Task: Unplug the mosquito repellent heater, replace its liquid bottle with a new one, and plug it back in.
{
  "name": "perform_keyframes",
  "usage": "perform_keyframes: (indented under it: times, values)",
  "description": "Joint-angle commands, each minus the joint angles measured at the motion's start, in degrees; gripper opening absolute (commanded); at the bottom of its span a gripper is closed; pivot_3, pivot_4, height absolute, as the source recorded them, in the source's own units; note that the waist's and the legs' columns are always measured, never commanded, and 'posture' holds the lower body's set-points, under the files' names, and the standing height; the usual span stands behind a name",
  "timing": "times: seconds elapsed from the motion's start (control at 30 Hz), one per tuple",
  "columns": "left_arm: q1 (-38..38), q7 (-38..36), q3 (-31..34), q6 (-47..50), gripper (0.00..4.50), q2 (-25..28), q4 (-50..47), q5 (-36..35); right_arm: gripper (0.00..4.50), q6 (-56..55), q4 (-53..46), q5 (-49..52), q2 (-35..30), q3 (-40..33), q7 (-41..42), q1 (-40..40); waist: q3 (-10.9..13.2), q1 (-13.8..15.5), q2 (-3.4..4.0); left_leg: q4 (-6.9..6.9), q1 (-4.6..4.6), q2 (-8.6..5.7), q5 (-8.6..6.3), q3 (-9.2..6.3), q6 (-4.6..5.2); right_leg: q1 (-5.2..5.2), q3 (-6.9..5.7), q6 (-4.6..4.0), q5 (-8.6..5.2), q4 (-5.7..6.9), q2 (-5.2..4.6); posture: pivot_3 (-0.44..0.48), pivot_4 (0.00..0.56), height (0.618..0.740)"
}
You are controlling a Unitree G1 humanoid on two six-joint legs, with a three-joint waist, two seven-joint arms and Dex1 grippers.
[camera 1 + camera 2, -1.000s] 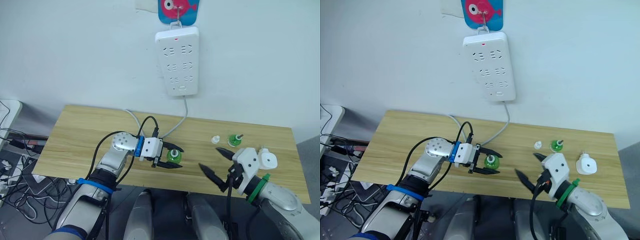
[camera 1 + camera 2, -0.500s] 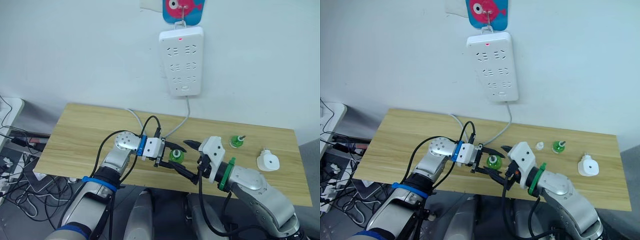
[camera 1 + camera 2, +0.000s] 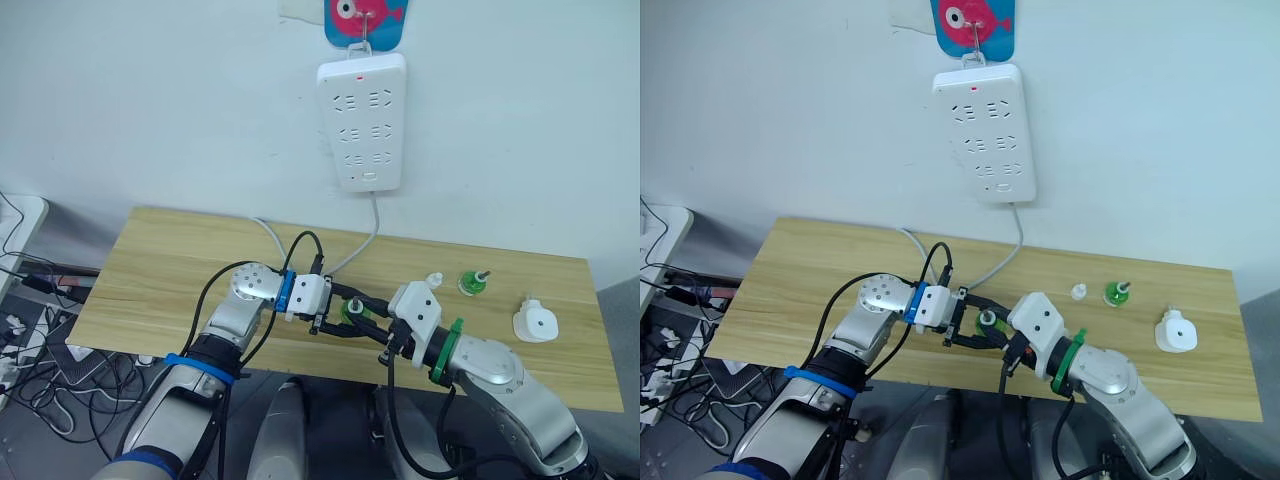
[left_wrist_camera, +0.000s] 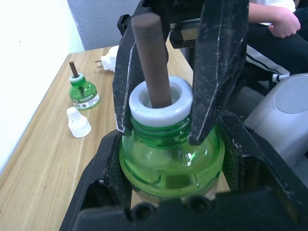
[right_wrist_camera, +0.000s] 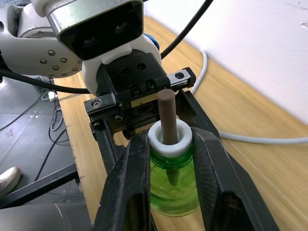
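Left tool pinches the new one by its green body near the tabletop front edge; right tool clamps the same bottle's white neck, bare wick up. At 2 o'clock lie a loose white cap and its liquid bottle; the mosquito repellent heater sits at 3 o'clock. Power strip hangs at 12 o'clock.

From the head views, the green bottle is mostly covered by the left end effector and the right end effector meeting around it; its wick is small but visible there. On the far bottle, the label print is unreadable. The white heater seems to lie on the tabletop, half hidden behind a black finger.
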Motion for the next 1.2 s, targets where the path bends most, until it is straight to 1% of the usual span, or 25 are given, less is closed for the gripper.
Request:
perform_keyframes:
  times: [0.03,0.1,0.13,0.17,0.27,0.33,0.4,0.5,0.57,0.6,0.63,0.7,0.8,0.9,1.0,1.2]
  values:
    - [0.8,0.7,1.0,2.1,2.26,-0.5,-3.3,-2.1,0.82,-1.2,-1.3,-0.1,0.1,-1.9,-0.2,0.8,0.0,0.0,0.00,0.00,0.00,0.00,0.00,0.00,0.00,0.00,0.00,0.00,0.00,0.01,0.00,0.128,0.331,0.740]
    - [1.2,0.7,1.2,3.3,3.01,-0.5,-4.2,-2.7,0.82,-0.9,-1.8,0.8,0.5,-3.3,-0.4,0.9,0.0,0.0,0.00,0.00,0.00,0.01,0.00,-0.01,-0.01,0.00,-0.01,0.00,0.00,0.01,0.00,0.127,0.330,0.740]
    - [1.5,0.6,1.4,4.0,3.22,-0.5,-4.8,-3.2,0.82,-0.4,-2.1,1.5,1.0,-4.3,-0.6,0.9,0.0,0.0,0.00,0.00,0.00,0.01,0.00,-0.01,-0.01,0.00,-0.01,0.00,0.00,0.01,0.00,0.127,0.330,0.740]
    - [1.7,0.8,1.8,4.7,3.58,-0.6,-5.4,-3.8,0.82,0.2,-2.5,2.3,1.4,-5.5,-1.0,1.0,0.0,0.0,0.00,0.00,0.00,0.01,0.00,-0.01,-0.01,0.00,-0.01,0.00,0.00,0.01,0.00,0.127,0.330,0.740]
    - [2.6,1.9,2.9,6.5,4.47,-0.3,-6.9,-4.9,0.82,3.0,-4.1,5.4,2.9,-9.3,-2.3,1.5,0.0,0.0,0.00,0.00,0.00,0.02,0.00,-0.01,-0.01,0.00,-0.01,-0.01,0.00,0.02,-0.01,0.127,0.330,0.740]
    - [4.0,3.8,4.4,7.5,4.50,0.0,-8.5,-6.0,0.82,7.5,-5.8,10.2,5.8,-14.1,-5.4,2.3,0.0,0.0,0.00,0.00,0.00,0.02,0.00,-0.04,-0.01,0.01,0.02,-0.01,0.00,0.02,-0.02,0.115,0.339,0.740]
    - [5.9,6.6,6.3,8.4,4.50,-0.5,-11.1,-7.3,0.82,13.6,-7.4,16.9,10.4,-20.3,-10.6,2.6,0.0,0.0,0.00,-0.01,0.00,0.06,0.00,-0.06,-0.01,0.01,0.10,-0.01,0.00,0.02,-0.02,0.110,0.337,0.740]
    - [8.9,11.7,8.6,5.6,4.50,-2.7,-14.9,-7.8,0.82,21.9,-9.1,28.7,16.7,-28.2,-18.4,2.7,0.0,0.0,0.01,-0.02,0.00,0.07,0.02,-0.10,-0.04,0.01,0.14,-0.02,0.01,0.05,-0.05,0.103,0.337,0.740]
    - [10.7,15.2,9.3,2.4,4.50,-4.7,-17.1,-6.8,0.82,25.7,-9.1,38.1,20.0,-32.1,-24.1,2.9,0.0,0.0,0.01,-0.02,0.00,0.07,0.02,-0.10,-0.05,0.01,0.14,-0.02,0.01,0.04,-0.07,0.094,0.340,0.740]
    - [11.8,16.5,9.1,0.7,4.50,-5.7,-18.4,-6.4,0.82,26.3,-8.4,46.9,21.5,-33.2,-28.7,3.4,0.0,0.0,0.01,-0.03,0.00,0.08,0.02,-0.11,-0.05,0.01,0.15,-0.02,0.01,0.04,-0.08,0.094,0.340,0.740]
    - [12.6,17.8,9.0,-0.6,4.50,-6.7,-19.4,-6.0,0.82,26.5,-7.9,53.2,22.6,-34.0,-32.3,3.7,0.0,0.0,0.00,-0.03,0.00,0.06,0.02,-0.09,-0.05,0.01,0.16,-0.02,0.01,0.03,-0.08,0.092,0.340,0.740]
    - [13.7,21.4,8.9,-1.0,4.50,-8.5,-21.3,-5.4,0.82,24.3,-7.1,62.1,24.2,-34.9,-41.0,3.7,0.0,-0.1,0.01,-0.04,0.00,0.07,0.02,-0.05,-0.04,0.01,0.19,-0.02,0.01,0.02,-0.08,0.093,0.338,0.740]
    - [15.4,24.9,7.7,-2.9,4.50,-10.6,-23.7,-3.9,0.82,18.9,-5.8,73.0,24.2,-34.7,-50.9,3.4,0.0,-0.2,0.00,-0.03,0.00,0.03,0.02,-0.01,-0.03,0.01,0.23,-0.01,0.00,0.01,-0.08,0.096,0.338,0.740]
    - [17.0,26.7,6.6,-5.2,4.50,-10.8,-24.7,-2.2,0.82,15.2,-5.3,79.4,21.1,-33.4,-55.7,2.8,0.0,-0.3,0.01,-0.05,0.00,0.02,0.01,0.06,-0.02,0.00,0.29,0.00,0.00,-0.05,-0.05,0.096,0.340,0.740]
    - [17.4,28.5,5.6,-6.3,4.50,-11.1,-25.1,-1.1,0.82,12.3,-5.2,82.7,18.0,-31.9,-58.7,2.4,0.0,-0.3,0.01,-0.06,0.00,0.03,0.01,0.06,-0.02,0.00,0.28,0.00,0.00,-0.08,-0.02,0.099,0.341,0.740]
    - [16.4,30.3,3.9,-8.8,4.50,-11.4,-22.8,0.8,0.82,8.0,-5.3,85.9,13.6,-28.3,-60.0,1.5,0.0,-0.3,0.01,-0.08,-0.01,0.04,0.01,0.04,-0.02,0.00,0.27,0.00,0.00,-0.13,0.00,0.098,0.342,0.740]
